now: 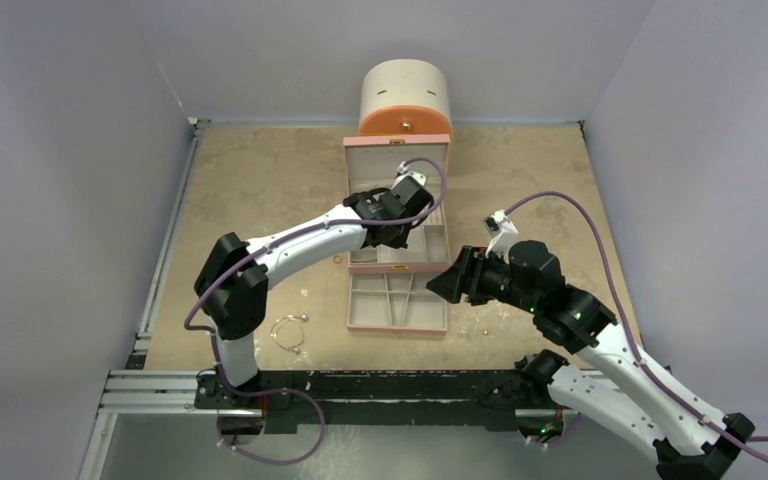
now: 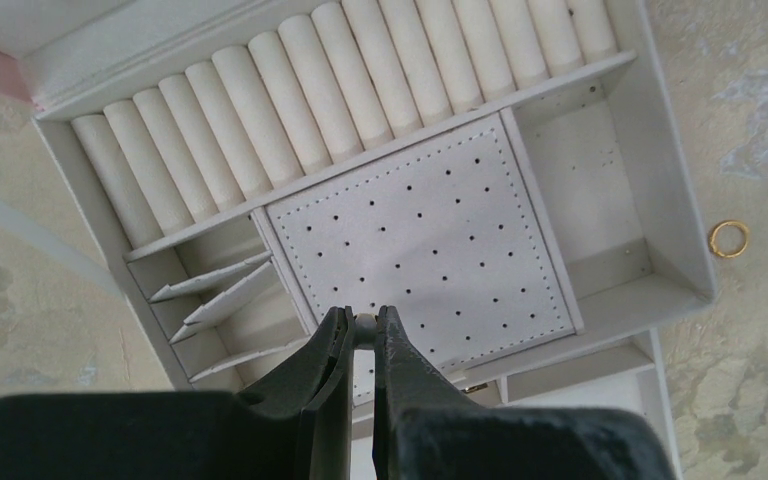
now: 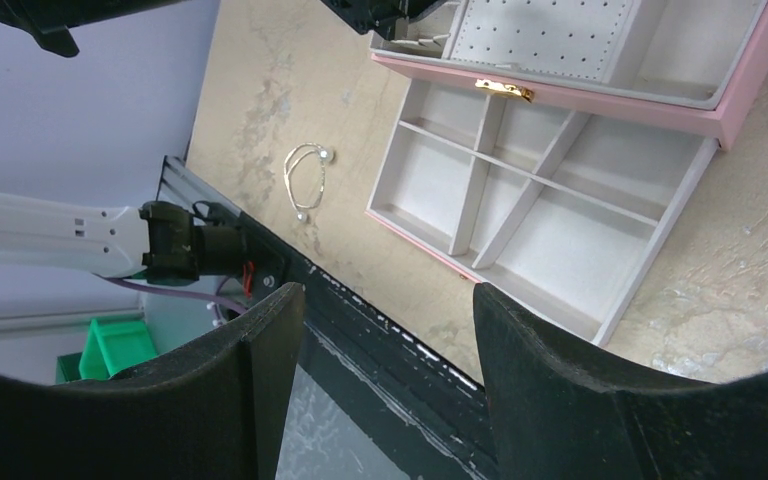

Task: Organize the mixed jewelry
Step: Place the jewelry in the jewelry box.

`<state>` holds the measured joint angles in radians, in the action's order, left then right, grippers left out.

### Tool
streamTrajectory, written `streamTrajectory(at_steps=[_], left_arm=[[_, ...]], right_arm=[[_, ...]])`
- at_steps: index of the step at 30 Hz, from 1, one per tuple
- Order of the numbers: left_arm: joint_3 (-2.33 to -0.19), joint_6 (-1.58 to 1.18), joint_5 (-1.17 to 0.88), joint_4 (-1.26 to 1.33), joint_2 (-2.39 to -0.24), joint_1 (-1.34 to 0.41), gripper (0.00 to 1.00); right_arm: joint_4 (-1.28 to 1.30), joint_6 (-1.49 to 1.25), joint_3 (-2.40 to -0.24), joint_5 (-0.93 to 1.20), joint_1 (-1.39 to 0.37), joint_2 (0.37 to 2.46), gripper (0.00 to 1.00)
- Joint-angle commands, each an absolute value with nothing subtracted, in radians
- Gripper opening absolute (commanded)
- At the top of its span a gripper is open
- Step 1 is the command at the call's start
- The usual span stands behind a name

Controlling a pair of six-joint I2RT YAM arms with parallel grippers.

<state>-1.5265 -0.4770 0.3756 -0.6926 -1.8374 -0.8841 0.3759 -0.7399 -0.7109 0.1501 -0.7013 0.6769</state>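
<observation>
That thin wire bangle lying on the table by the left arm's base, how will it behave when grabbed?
Likely very light, since the bangle is only thin wire with small beads. It lies flat on the table, so a pinch may skid it along. The thin loop probably flexes if squeezed.

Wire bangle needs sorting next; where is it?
Top view: the wire bangle lies on the table left of the pink drawer tray, near the left arm's base.
</observation>
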Motion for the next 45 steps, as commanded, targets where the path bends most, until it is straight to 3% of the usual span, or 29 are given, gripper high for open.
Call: streamTrajectory(at_steps=[1,45], left_arm=[[-1.591,-0.461,0.404,-0.684,-1.827,-0.881,0.00],[-1.521,-0.468,0.365,-0.647,-1.889,-0.873,0.00]], right_arm=[[0.356,-0.739,-0.707,0.150,-0.706,0.660,0.66],[0.357,-0.737,-0.708,0.147,-0.706,0.664,0.66]])
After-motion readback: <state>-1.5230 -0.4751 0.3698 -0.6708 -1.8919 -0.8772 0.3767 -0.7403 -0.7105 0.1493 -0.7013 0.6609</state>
